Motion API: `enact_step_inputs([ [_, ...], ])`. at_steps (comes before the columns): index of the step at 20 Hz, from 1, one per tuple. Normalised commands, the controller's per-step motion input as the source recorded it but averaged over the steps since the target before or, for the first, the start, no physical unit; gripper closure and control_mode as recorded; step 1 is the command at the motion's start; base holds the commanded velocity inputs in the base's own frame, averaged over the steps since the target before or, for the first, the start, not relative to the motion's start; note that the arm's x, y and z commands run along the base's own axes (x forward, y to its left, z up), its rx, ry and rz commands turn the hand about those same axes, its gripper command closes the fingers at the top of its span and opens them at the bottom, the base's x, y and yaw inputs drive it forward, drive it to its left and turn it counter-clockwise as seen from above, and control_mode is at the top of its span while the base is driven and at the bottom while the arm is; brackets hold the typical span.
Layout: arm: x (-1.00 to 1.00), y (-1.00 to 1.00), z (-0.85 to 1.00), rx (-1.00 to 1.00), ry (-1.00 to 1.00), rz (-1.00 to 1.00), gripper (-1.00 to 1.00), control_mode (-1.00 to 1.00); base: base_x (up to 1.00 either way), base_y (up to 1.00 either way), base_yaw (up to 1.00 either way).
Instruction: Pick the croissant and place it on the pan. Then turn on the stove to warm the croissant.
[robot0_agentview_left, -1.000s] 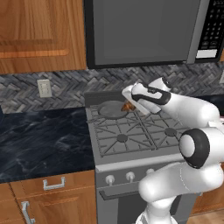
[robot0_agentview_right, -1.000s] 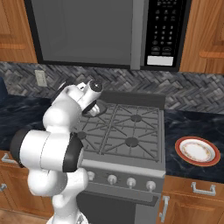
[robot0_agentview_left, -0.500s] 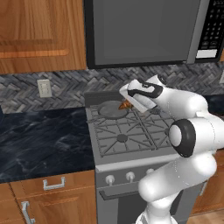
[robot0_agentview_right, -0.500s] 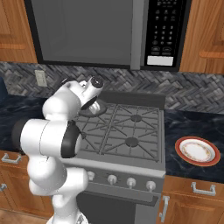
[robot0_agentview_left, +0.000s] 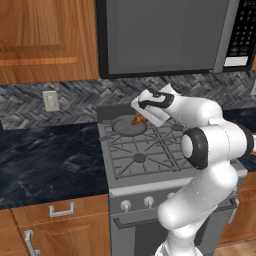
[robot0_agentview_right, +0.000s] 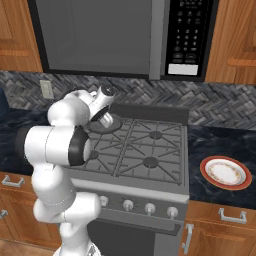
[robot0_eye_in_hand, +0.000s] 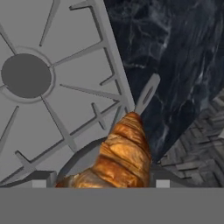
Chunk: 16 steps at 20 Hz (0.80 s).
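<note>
Golden-brown, the croissant (robot0_eye_in_hand: 121, 155) sits clamped between my end effector (robot0_agentview_left: 140, 119) fingers, just above the pan (robot0_agentview_left: 128, 126). That grey pan rests on the rear left burner of the stove (robot0_agentview_right: 145, 155), its thin handle (robot0_eye_in_hand: 147, 93) reaching toward the dark marble table (robot0_agentview_left: 45, 155). Beyond the stove's right side, a white plate (robot0_agentview_right: 225, 172) with an orange-red rim lies on the table.

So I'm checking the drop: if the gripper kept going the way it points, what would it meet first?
Probably the pan: the gripper holds the croissant just over its rim, though depth is hard to judge.
</note>
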Motion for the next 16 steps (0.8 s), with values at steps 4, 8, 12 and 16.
enact_step_inputs([
  [4,0.33,0.14,-0.17,-0.04,0.03,0.0,1.0,-1.0,0.0,0.0,0.0],
  [8,0.29,0.13,-0.17,-0.03,0.0,0.0,1.0,-1.0,0.0,0.0,0.0],
  [12,0.22,0.09,-0.25,-0.03,0.0,0.0,1.0,-1.0,0.0,0.0,0.0],
  [16,0.24,0.06,-0.29,-0.03,0.0,0.0,1.0,-1.0,0.0,0.0,0.0],
])
